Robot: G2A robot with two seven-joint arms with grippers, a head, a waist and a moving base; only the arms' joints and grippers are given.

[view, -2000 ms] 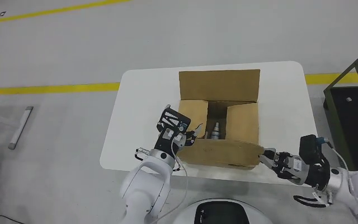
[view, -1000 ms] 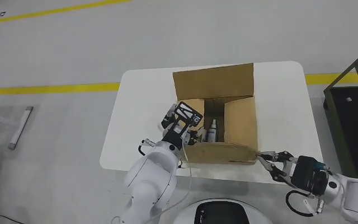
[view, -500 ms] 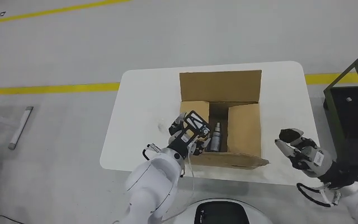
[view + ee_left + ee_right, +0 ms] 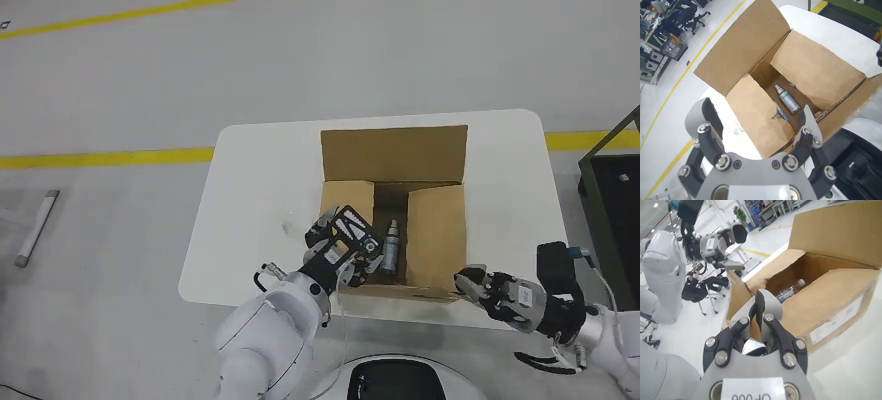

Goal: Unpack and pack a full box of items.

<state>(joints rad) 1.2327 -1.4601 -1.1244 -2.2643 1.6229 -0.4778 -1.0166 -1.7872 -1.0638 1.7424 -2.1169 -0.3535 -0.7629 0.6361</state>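
Cardboard box (image 4: 395,155) on white table (image 4: 260,210), far flap open, side flaps folded in. Spray bottle (image 4: 788,99) lies flat on the box floor. Left claw (image 4: 756,107) spread wide above the near left flap. Right claw (image 4: 758,303) pressed together at the near right corner; contact with the flap unclear.

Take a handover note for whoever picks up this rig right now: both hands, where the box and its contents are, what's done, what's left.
Left hand: open, empty, above the box at its near left flap.
Right hand: shut, at the box's near right corner; I cannot tell whether it pinches cardboard.
The box stands on the white table, far flap open, side flaps folded in. The spray bottle lies on its floor, a small blue-and-white item beside it.
Done: far flap opened.
Left: lift the items out, then repack.
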